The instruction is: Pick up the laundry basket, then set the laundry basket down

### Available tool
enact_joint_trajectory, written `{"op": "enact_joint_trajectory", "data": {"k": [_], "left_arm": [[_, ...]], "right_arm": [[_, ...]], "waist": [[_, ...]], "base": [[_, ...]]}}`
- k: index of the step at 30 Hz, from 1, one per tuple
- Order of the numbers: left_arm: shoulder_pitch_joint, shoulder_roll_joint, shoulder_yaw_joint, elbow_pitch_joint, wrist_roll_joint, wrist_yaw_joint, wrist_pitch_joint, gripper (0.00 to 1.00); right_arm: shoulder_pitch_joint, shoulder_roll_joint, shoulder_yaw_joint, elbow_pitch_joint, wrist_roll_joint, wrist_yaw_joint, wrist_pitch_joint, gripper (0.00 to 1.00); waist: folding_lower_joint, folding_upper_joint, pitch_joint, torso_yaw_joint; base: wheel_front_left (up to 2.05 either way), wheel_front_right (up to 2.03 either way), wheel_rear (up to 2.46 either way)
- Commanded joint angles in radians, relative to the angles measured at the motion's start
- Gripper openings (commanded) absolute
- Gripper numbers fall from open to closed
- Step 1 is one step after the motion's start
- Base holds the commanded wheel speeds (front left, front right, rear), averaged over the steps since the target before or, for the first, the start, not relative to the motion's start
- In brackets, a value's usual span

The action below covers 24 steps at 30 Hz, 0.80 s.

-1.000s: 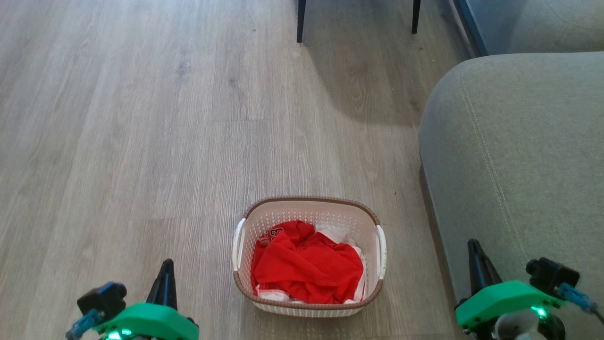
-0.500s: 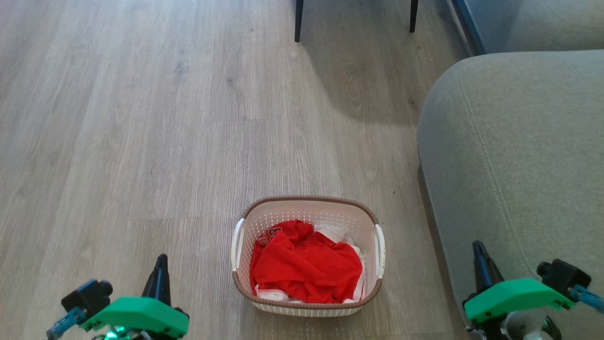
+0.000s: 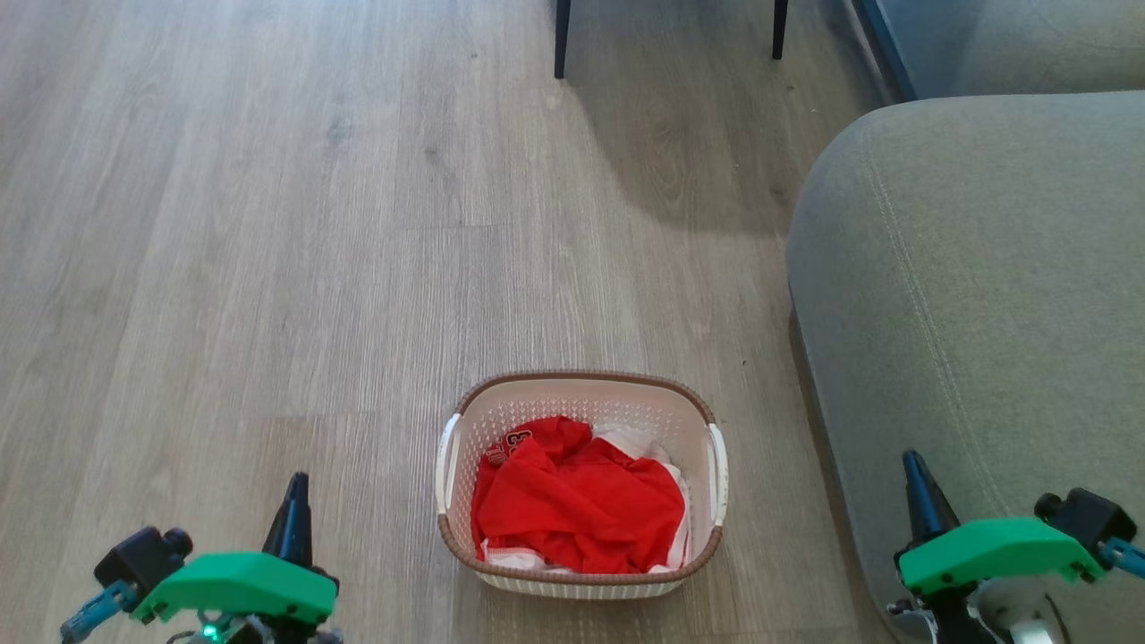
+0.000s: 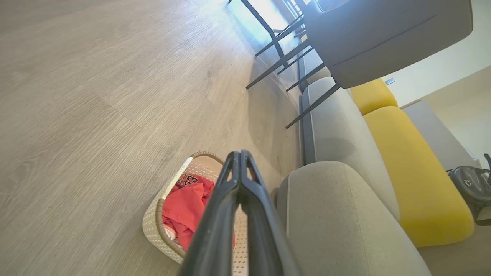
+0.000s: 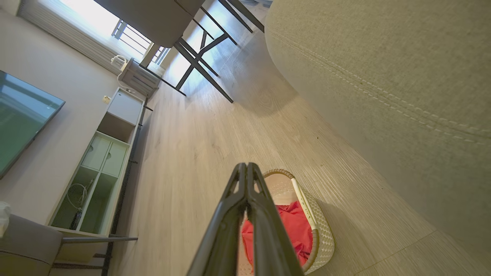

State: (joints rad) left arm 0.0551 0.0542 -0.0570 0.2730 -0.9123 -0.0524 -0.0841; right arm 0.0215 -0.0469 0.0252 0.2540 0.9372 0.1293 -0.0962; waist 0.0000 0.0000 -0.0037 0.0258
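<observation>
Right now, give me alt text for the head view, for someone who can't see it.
A cream laundry basket with a brown rim sits on a wood floor, holding a crumpled red garment. The left gripper and right gripper hang at the lower corners, clear of it; a grey sofa stands at the right.

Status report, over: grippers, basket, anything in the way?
Left gripper shut, empty, left of laundry basket. Right gripper shut, empty, by sofa. Basket on floor, red cloth inside, sofa near its right.
</observation>
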Motion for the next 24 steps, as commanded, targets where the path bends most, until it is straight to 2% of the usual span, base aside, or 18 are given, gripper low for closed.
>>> {"op": "enact_joint_trajectory", "data": {"k": [1, 24], "left_arm": [[-0.057, 0.01, 0.023, -0.031, -0.025, -0.006, 0.006, 0.0], [-0.096, 0.01, 0.072, -0.03, -0.282, -0.033, 0.072, 0.0]], "right_arm": [[-0.057, -0.023, 0.0, -0.028, 0.026, 0.001, 0.006, 0.0], [-0.083, -0.026, -0.038, -0.022, 0.279, 0.001, 0.071, 0.0]], "waist": [[0.0, 0.0, 0.0, 0.0], [0.0, 0.0, 0.003, -0.01]], "base": [[0.0, 0.0, 0.0], [0.0, 0.0, 0.0]]}}
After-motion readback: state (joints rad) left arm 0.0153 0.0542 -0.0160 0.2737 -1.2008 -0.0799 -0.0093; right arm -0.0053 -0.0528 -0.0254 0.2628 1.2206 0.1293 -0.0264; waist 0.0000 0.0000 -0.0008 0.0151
